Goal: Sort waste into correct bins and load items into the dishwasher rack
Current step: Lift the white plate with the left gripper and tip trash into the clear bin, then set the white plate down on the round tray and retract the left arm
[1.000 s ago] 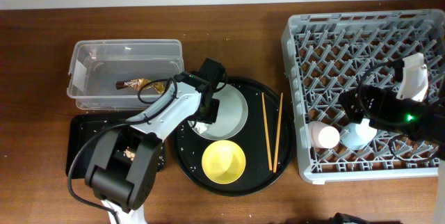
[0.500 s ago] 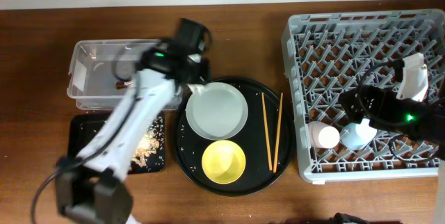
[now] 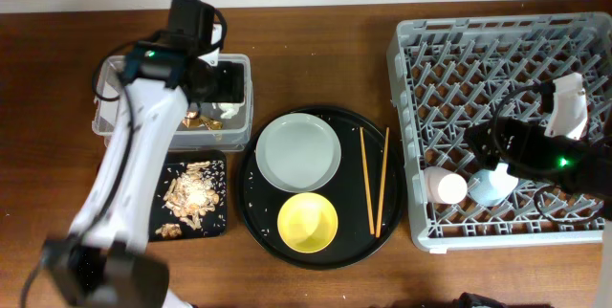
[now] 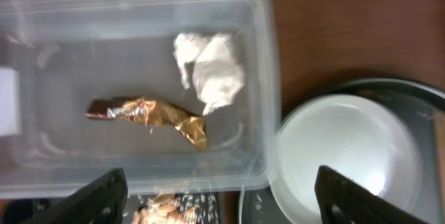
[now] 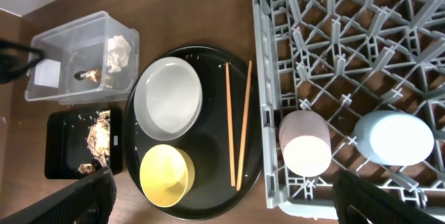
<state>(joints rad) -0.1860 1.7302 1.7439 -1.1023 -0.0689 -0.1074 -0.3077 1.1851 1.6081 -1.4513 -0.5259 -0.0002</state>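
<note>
The clear tub (image 3: 103,121) holds a crumpled white tissue (image 4: 208,71) and a brown-gold wrapper (image 4: 149,113). My left gripper (image 3: 225,83) hovers over the tub, open, with nothing between its fingers (image 4: 90,200). Tan food scraps (image 3: 189,196) lie in the shallow black tray (image 3: 218,224). The grey-green plate (image 3: 297,151), yellow bowl (image 3: 307,222) and two chopsticks (image 3: 373,179) sit on the round black tray. My right gripper (image 3: 488,145) is open above the dishwasher rack (image 3: 478,50), over the pink cup (image 3: 445,187) and light-blue cup (image 3: 490,188), both in the rack.
The round black tray (image 3: 256,214) stands between the bins and the rack. Brown tabletop shows around everything. The rack fills the right side up to the table's edge.
My left arm swung from the plate up and left to the clear tub and opened its gripper. The tissue now lies in the tub. The right arm has not moved.
</note>
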